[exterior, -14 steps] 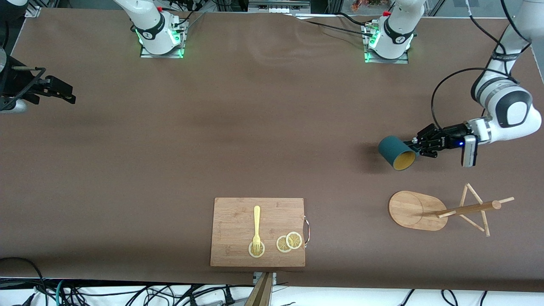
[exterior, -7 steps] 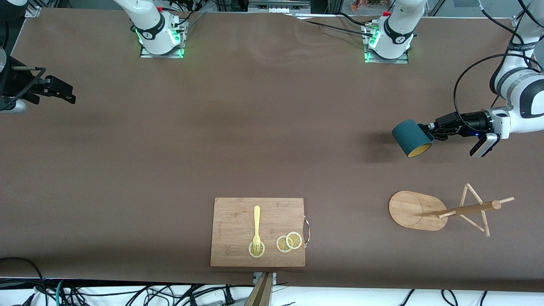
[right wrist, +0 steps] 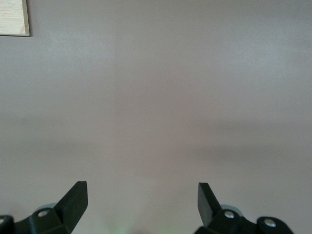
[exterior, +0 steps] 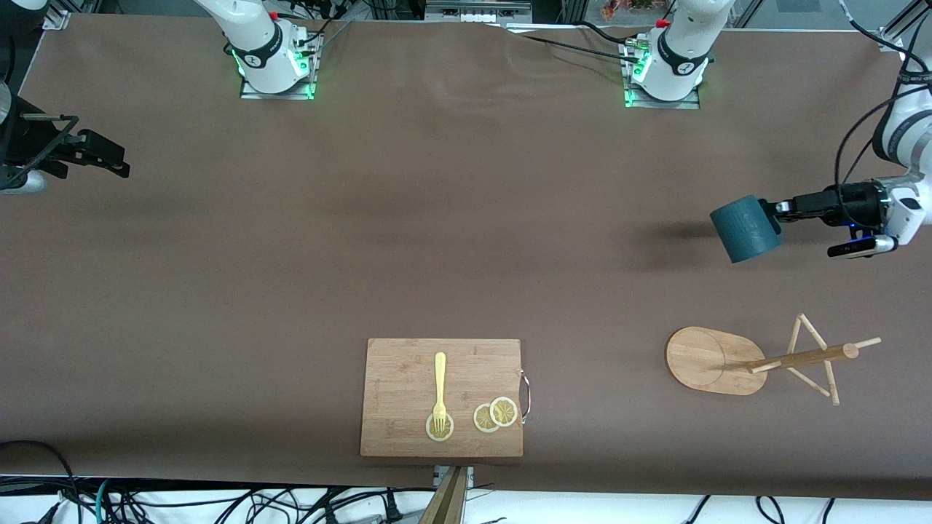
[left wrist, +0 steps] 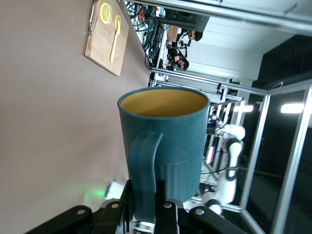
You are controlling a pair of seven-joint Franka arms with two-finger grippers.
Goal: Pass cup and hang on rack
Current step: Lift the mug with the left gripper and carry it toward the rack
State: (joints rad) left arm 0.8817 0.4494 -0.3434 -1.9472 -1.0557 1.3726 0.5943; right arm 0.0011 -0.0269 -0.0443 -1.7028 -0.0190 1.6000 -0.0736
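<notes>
My left gripper (exterior: pixel 778 207) is shut on the handle of the dark teal cup (exterior: pixel 744 229) and holds it on its side in the air, over bare table at the left arm's end. In the left wrist view the cup (left wrist: pixel 165 141) shows its ochre inside, with the handle clamped between my left gripper's (left wrist: pixel 146 207) fingers. The bamboo rack (exterior: pixel 801 356) stands on its oval base (exterior: pixel 699 360) on the table, nearer to the front camera than the spot under the cup. My right gripper (exterior: pixel 102 156) waits open and empty at the right arm's end; it also shows in the right wrist view (right wrist: pixel 142 195).
A bamboo cutting board (exterior: pixel 442 397) with a metal handle lies near the table's front edge, carrying a yellow fork (exterior: pixel 440 386) and lemon slices (exterior: pixel 496 413). The board also shows in the left wrist view (left wrist: pixel 107 39) and, as a corner, in the right wrist view (right wrist: pixel 13 17).
My left gripper has carried the cup toward the left arm's end of the table and turned it, so its mouth no longer faces the front camera. The right arm has not moved.
</notes>
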